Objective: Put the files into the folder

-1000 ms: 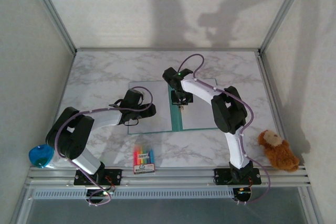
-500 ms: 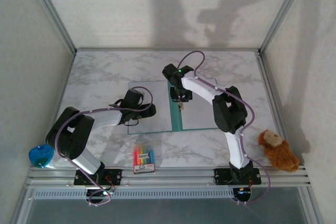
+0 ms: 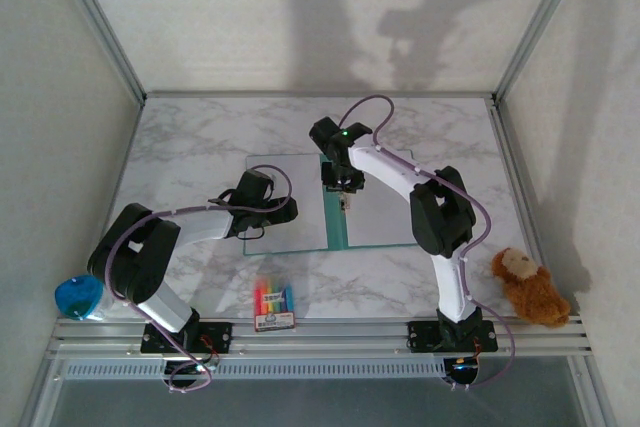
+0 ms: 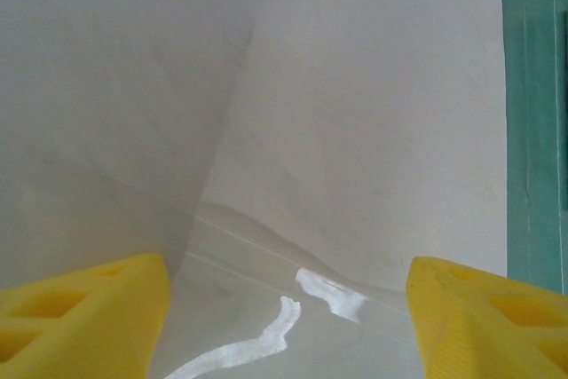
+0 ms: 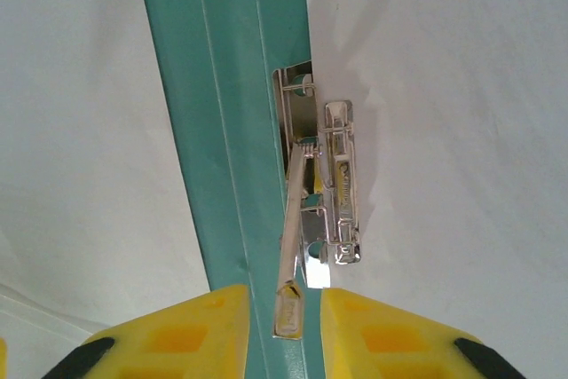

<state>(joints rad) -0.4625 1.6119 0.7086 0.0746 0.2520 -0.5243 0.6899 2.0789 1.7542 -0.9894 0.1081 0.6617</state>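
- Folder [image 3: 337, 225]: lies open and flat mid-table [image 3: 200, 137], teal spine running front to back btwn the two panels.
- Files [image 3: 385, 212]: pale sheets covering both panels, one each side of the spine, leaving only a teal strip down the centre.
- R gripper [image 3: 343, 190]: hangs over the far part of the spine, pointing down at the folder's centre.
- In the R wrist view, R gripper [image 5: 284, 335]: yellow fingers [image 5: 186, 335] parted just a little, with a narrow gap.
- Metal clip [image 5: 330, 184]: sits at the spine's right edge, partly on the right sheet, straight ahead of the R fingertips.
- Lever [image 5: 291, 237] of the clip: reaches back toward the claw, its tip inside the gap btwn the pads (slivers of space either side, so apparently not pinched; real contact too fine to judge).
- L gripper [image 3: 262, 217]: low over the near-left part of the left panel, well apart from the spine.
- In the L wrist view, L gripper [image 4: 288, 308]: fingers [image 4: 80, 308] spread wide with nothing btwn them but pale paper below; teal strip at the far right edge of the view.
- Shiny glare streak on the surface btwn the L fingertips; can't tell what makes it.
- Crayon box [image 3: 274, 305]: near the front edge, apart from the folder.
- Plush toy [image 3: 528, 287]: at the front-right corner.
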